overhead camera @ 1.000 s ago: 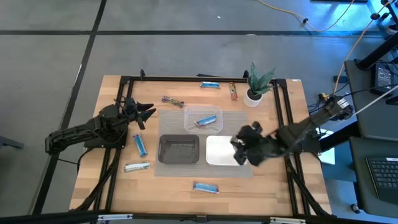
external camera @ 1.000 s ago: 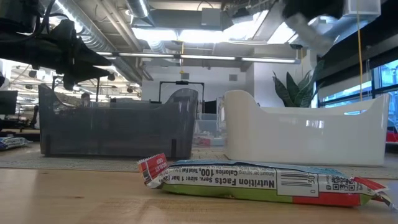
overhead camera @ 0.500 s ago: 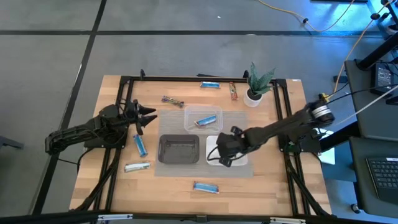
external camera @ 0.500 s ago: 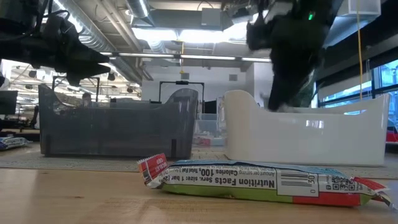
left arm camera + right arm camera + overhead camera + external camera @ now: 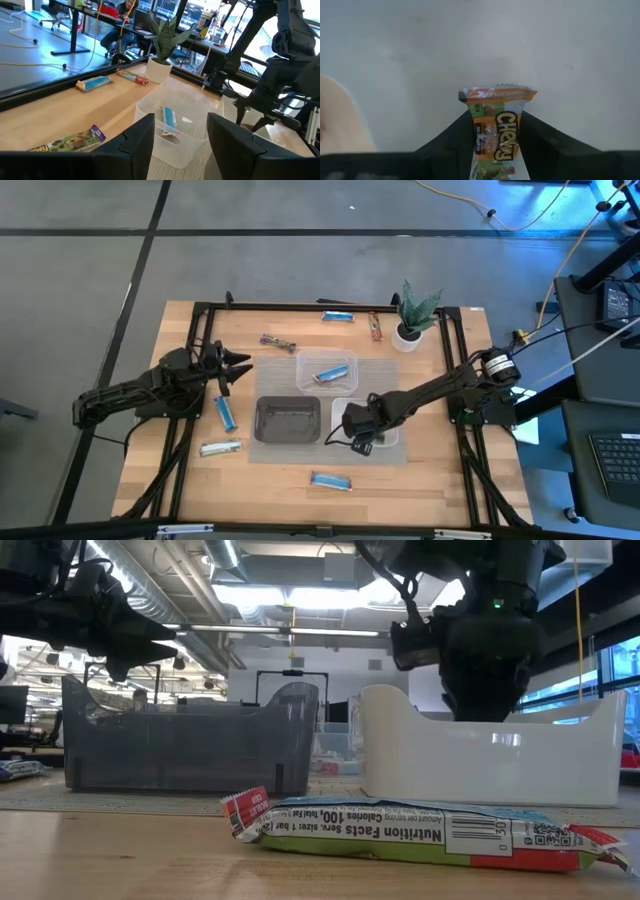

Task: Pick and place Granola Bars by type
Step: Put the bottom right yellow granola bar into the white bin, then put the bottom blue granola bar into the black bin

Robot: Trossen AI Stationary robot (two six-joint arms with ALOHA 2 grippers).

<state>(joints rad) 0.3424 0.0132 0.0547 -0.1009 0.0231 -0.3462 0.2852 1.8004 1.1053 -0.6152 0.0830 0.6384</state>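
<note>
My right gripper (image 5: 358, 430) points steeply down over the white tray (image 5: 386, 438), shut on an orange-and-green Chewy granola bar (image 5: 497, 131). In the low view it hangs behind the tray's near wall (image 5: 480, 760). My left gripper (image 5: 238, 366) waits open and level at the table's left, holding nothing. One blue bar (image 5: 331, 374) lies flat in the clear tray (image 5: 327, 358). The black tray (image 5: 288, 420) stands left of the white one. Loose bars lie flat on the table: blue (image 5: 338, 317), brown-orange (image 5: 375, 327), green-brown (image 5: 278, 342), blue (image 5: 225, 413), silvery (image 5: 221, 448), blue (image 5: 331, 481). My right gripper pinches the Chewy bar by its two long edges (image 5: 479, 131) between its two fingers (image 5: 455, 137). The bar lies along the fingers, and its crimped orange end (image 5: 497, 93) sticks out past the fingertips toward the white tray's floor. Whether that end touches the floor I cannot tell.
A small potted plant (image 5: 412, 315) stands at the far right of the table. A black frame rail (image 5: 330, 307) runs round the table top. In the low view a wrapped bar (image 5: 420, 833) lies close in front of the trays.
My right gripper has come down and toward the table's left, from beside the white tray's right part to low over the tray, tipping from a slant to nearly straight down. It has kept the bar between its fingers.
</note>
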